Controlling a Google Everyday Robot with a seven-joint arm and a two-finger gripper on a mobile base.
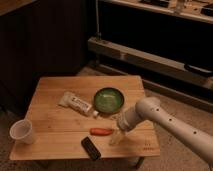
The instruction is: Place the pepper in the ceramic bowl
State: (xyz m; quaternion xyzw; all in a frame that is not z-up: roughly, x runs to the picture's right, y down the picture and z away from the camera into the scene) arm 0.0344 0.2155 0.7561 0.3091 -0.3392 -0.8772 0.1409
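Observation:
The pepper (pixel 101 132) is small, red-orange and slender. It lies flat on the wooden table (pixel 55 90), near the front middle. The ceramic bowl (pixel 109 99) is round and green with a darker rim, and stands behind the pepper toward the table's right side. My gripper (pixel 116 138) hangs from the pale arm that comes in from the right. It is low over the table just right of the pepper, and a small gap separates them. Nothing shows in the gripper. The bowl looks empty.
A white paper cup (pixel 22 132) stands at the front left corner. A white packet (pixel 77 104) lies left of the bowl. A flat black phone-like object (pixel 91 148) lies near the front edge, just below the pepper. Dark shelving stands behind the table.

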